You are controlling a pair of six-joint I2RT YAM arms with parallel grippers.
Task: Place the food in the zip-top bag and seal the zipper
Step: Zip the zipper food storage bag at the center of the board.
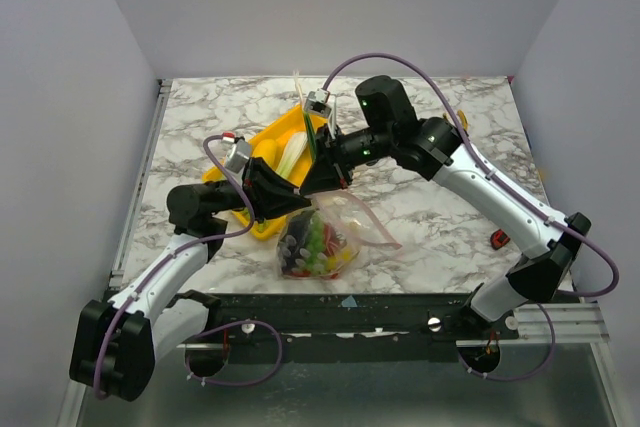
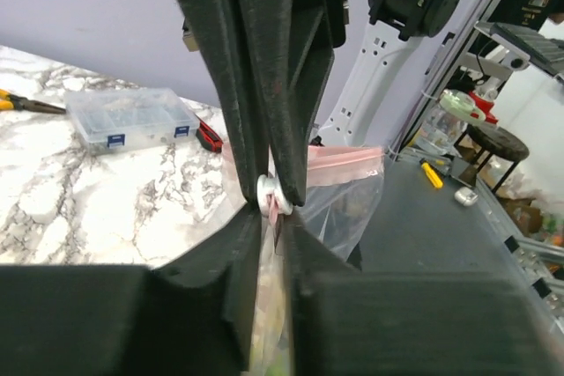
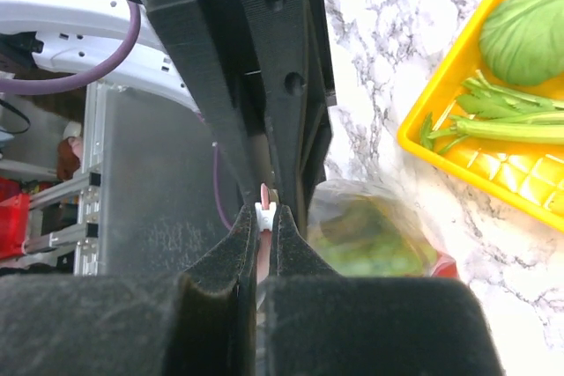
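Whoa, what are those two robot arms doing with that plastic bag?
Both arms are holding up the zip-top bag together. The left fingers and the right fingers are pinched shut on its top edge, by the pink zipper. Some toy food is already inside, but a green cabbage and the leeks lie in the yellow tray. The bag's mouth looks partly open, so it isn't sealed yet.
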